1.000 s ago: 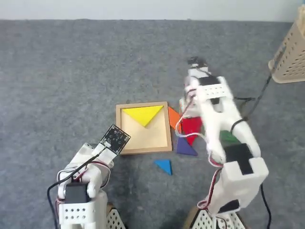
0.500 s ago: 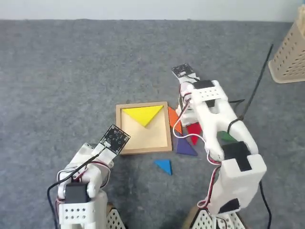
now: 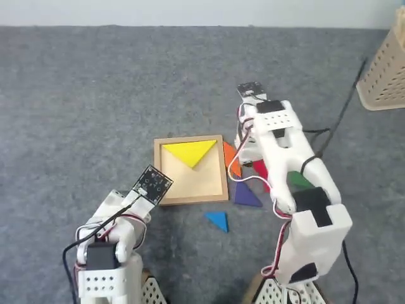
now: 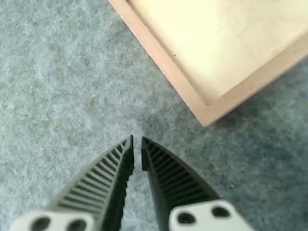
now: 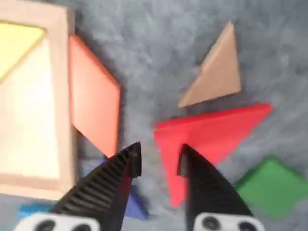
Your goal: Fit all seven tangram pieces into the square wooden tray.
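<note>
The square wooden tray (image 3: 166,195) lies mid-table with a yellow triangle (image 3: 188,152) in its far part. Just right of it lie an orange parallelogram (image 3: 231,159), a red triangle (image 3: 260,171), a purple triangle (image 3: 245,196) and a green piece (image 3: 299,180); a blue triangle (image 3: 218,220) lies nearer me. My right gripper (image 5: 158,161) hovers open, pointing down between the orange parallelogram (image 5: 94,101) and the red triangle (image 5: 211,134), holding nothing. A tan triangle (image 5: 216,72) and the green piece (image 5: 269,187) lie close by. My left gripper (image 4: 137,144) is shut and empty over carpet beside a tray corner (image 4: 211,110).
Grey carpet covers the table. A perforated beige basket (image 3: 386,69) stands at the far right edge, and a black cable (image 3: 342,117) runs past the right arm (image 3: 278,126). The left arm (image 3: 114,234) sits at the near left.
The right arm's wrist swung left toward the tray, then back a little, now covering more of the red triangle. The left arm has stayed still.
</note>
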Robot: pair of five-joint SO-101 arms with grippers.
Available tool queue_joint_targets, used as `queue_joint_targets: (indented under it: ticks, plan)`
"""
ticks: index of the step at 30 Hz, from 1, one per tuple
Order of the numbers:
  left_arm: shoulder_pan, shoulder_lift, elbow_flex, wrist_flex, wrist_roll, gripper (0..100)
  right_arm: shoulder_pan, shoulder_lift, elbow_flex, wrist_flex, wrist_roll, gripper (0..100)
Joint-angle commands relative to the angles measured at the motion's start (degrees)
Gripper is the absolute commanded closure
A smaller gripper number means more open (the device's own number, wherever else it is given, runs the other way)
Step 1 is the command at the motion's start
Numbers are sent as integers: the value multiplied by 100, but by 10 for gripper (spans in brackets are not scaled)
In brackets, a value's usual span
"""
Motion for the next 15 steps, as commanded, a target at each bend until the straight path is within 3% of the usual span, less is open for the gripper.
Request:
queue_joint_targets:
  ticks: [1,15]
  plan:
    - [-18,-97,-57,35,-62,975,-110,-409,-352,48,-668,742]
    - [-18,-97,-57,35,-62,975,479,884,-484,-418,-738,719]
